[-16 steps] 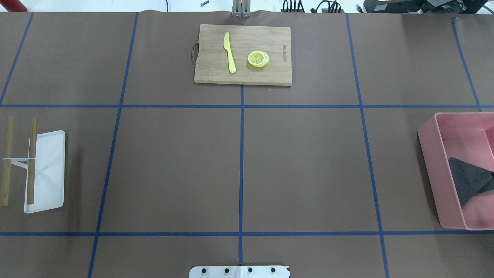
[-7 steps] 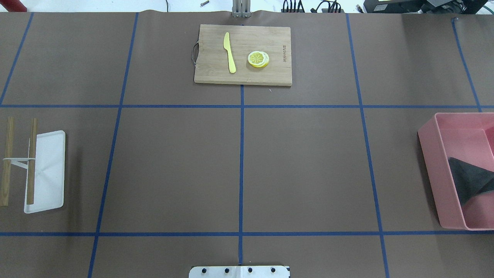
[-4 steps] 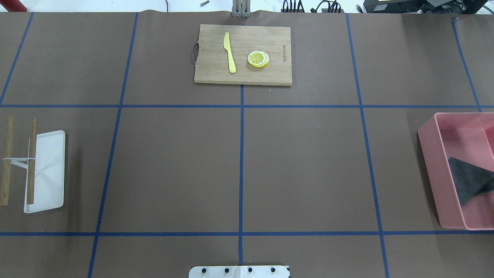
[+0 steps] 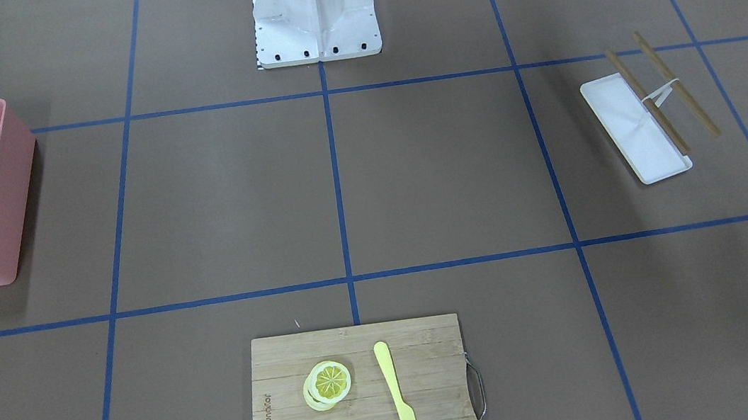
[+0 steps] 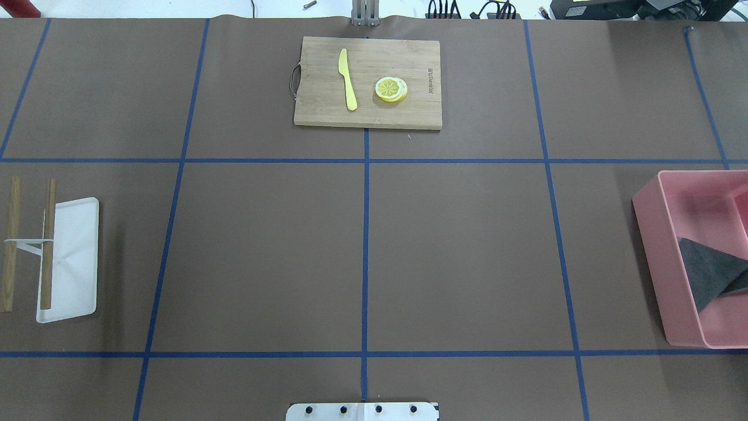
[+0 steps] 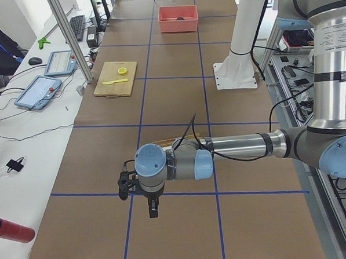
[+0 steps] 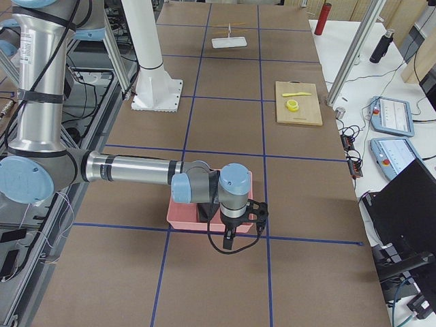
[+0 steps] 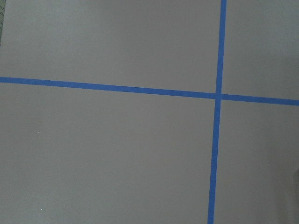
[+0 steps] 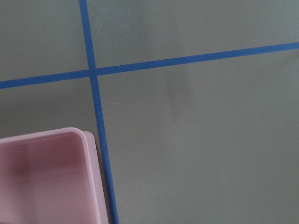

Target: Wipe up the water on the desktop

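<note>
The flat matte brown surface [image 5: 263, 257] fills both fixed views from edge to edge. It is smooth and paper-like, and thin blue tape lines [image 5: 365, 257] cut it into big rectangles. At the middle of its far edge lies a rectangular bamboo cutting board [image 5: 327, 114] with a wire handle on its short left side. On the board lie a slim yellow plastic knife [image 5: 348, 82] and, near it but apart, a small stack of round lemon slices [image 5: 391, 89].

At the surface's right edge stands a deep pink plastic bin [image 5: 651, 263] with rounded corners. A dark grey cloth [image 5: 707, 272], folded to a point, lies inside it. Near the left edge rests a shallow white rectangular tray [image 5: 76, 257]. Two thin wooden sticks [image 5: 48, 245] are joined by a white band, one over the tray's outer long side and the other beyond it. A white metal base plate [image 5: 362, 411] with bolt heads sits at the middle of the near edge.

The left gripper [image 6: 152, 212] hangs from a horizontally stretched arm, pointing down above a tape line near the surface's left end. Its wrist camera sees only bare brown and a tape crossing. The right gripper [image 7: 227, 243] points down just past the bin's outer wall, and its wrist camera catches one rounded bin corner beside a tape crossing. Whether the fingers of either gripper are apart or together I cannot tell, since only the side views show them
</note>
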Robot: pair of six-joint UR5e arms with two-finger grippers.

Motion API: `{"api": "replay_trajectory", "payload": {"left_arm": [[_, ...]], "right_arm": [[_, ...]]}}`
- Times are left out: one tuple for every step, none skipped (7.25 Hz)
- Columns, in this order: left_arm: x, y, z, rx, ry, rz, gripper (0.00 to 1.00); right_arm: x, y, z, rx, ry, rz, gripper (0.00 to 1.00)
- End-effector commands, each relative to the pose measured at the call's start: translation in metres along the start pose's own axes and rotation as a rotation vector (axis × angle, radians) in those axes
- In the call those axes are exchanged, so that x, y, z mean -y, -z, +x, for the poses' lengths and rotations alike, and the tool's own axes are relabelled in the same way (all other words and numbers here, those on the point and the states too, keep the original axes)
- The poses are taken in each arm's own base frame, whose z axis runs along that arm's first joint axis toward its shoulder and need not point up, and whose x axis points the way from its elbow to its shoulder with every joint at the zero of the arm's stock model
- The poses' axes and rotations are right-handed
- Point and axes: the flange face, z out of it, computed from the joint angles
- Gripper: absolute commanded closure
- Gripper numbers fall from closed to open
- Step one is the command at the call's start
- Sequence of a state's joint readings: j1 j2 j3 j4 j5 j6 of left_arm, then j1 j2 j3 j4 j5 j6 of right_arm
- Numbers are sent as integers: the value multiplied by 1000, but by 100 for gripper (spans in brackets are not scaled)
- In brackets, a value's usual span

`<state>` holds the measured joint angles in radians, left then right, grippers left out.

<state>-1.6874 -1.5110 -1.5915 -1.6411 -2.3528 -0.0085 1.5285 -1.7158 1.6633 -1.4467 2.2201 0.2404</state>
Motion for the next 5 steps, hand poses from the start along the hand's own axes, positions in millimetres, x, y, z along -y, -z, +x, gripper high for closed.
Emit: {"api": "replay_trajectory", "payload": {"left_arm": [[2,3,3,1,-13,14,2],[8,5,7,7,-19,15,1],[10,-8,21,7,-39,-12,2],[15,-14,35,9,-32,-20,2],[18,-18,58,8,-33,-29,2]], "right_arm": [[1,6,-4,4,26,32,0],[1,3,-2,14,43,53,0],[2,6,-5,29,65,77,0],[4,8,-9,40,70,81,0],[3,10,-14,76,78,77,0]]}}
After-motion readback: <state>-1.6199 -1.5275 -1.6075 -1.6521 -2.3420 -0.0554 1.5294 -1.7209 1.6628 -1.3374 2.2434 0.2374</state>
